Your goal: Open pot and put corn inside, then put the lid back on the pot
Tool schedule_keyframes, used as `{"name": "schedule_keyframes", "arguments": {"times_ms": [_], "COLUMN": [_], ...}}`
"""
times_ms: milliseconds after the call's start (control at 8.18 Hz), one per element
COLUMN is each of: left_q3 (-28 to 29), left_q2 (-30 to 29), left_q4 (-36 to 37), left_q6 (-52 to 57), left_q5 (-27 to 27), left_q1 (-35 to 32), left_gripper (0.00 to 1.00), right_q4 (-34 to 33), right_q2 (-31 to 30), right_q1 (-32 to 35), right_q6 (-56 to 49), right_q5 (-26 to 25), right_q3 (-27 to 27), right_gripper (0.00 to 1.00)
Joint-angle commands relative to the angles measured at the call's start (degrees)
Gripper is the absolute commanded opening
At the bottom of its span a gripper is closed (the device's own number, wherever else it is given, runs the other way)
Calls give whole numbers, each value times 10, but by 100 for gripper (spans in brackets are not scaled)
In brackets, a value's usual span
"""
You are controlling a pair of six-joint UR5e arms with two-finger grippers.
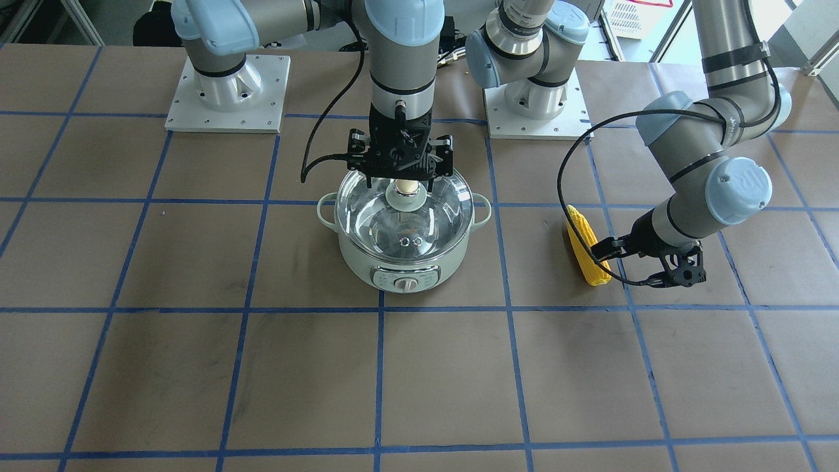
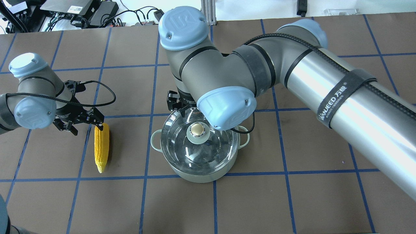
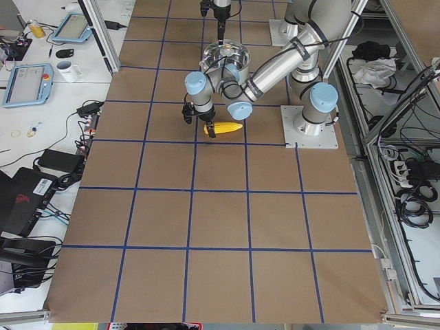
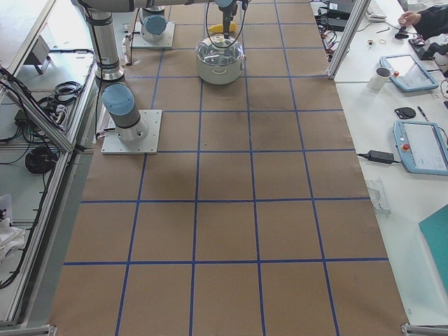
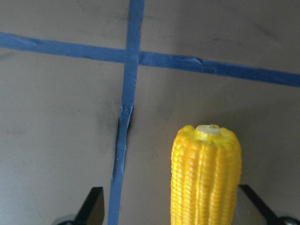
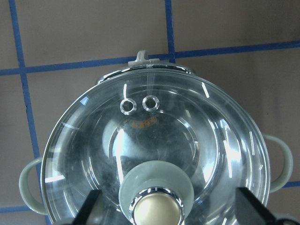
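Over the lid (image 6: 154,122), my right end effector (image 6: 172,208) hung spread astride its knob (image 6: 154,183); centring before pinching seemed wise. Beside it, my left end effector (image 5: 171,208), spread, hung above and to one side of the corn (image 5: 206,178).

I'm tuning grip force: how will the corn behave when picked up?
The corn is round and tapered, so it would probably roll if nudged. Its bumpy kernels likely give decent grip. It looks stiff, not floppy.
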Motion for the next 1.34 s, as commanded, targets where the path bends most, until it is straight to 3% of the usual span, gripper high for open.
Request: {"name": "schedule_keyframes", "arguments": {"times_ms": [0,367,733,856,978,1222], "left_q3": [-26,-27,-27,-27,-27,-27], "left_q2": [-15,-22,-22,-22,-16,-12], "left_q4": [35,29,28,25,6,-19], "left_q6": [-14,-15,-16,-24,-37,-44], "left_q5": [0,-24,-24,-23,-23,-23], "left_q1": [-3,-3,-3,-7,-8,-10], "left_gripper": [100,100,100,86,81,58], "right_q4": [-17,-22,-20,-18,-16,-16], "right_q2": [16,28,26,25,24,24], "right_q1": [10,10,10,10,10,10], "right_q6": [27,28,28,28,28,28], "right_q5": [4,4,5,6,6,23], "right_q3": [29,38,37,37,37,37], "right_gripper": [99,99,84,74,71,67]}}
